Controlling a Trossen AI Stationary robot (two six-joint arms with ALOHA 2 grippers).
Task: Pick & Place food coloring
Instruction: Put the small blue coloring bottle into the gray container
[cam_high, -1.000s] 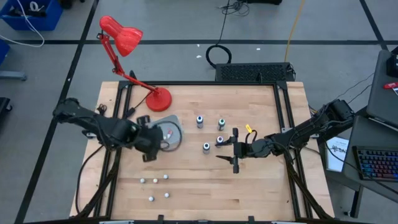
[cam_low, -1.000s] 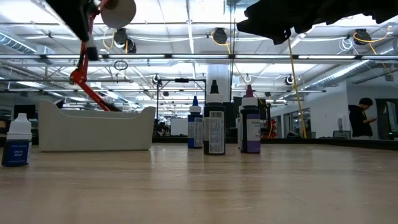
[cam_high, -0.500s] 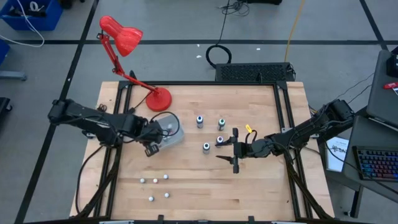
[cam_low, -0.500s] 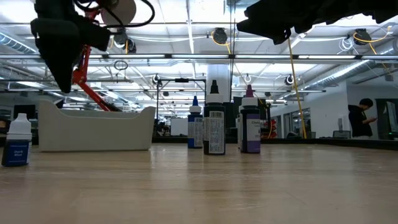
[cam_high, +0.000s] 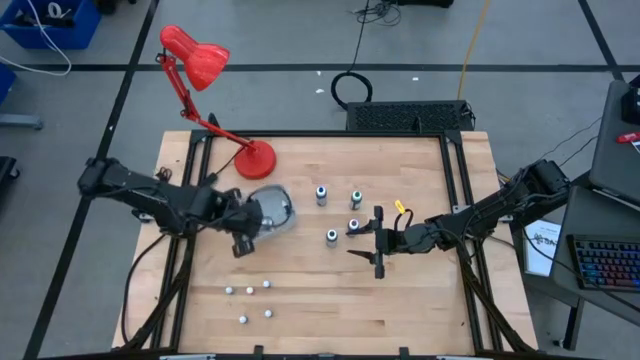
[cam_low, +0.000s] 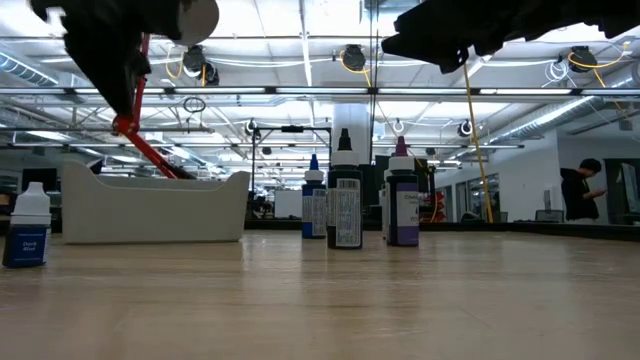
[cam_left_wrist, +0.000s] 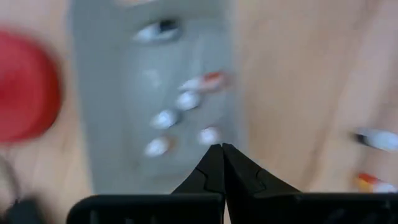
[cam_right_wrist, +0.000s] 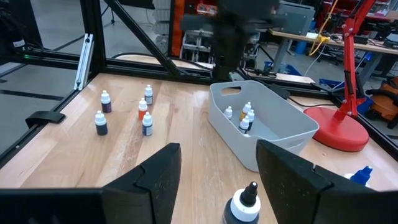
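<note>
Some small white-capped food coloring bottles (cam_right_wrist: 244, 116) already lay in the grey plastic tray (cam_right_wrist: 292, 134). The left pincer (cam_left_wrist: 222, 151) hung over that tray, shut tight and holding nothing. Four bigger bottles (cam_high: 331, 236) stood just beside the tray. Five tiny ones (cam_high: 249, 291) waited farther off on the wooden worktop (cam_high: 420, 300). The right pincer (cam_right_wrist: 217, 168) waited open near the bigger bottles. I think more than half was left.

Bottle labels (cam_low: 345, 219) too small; nothing legible.
</note>
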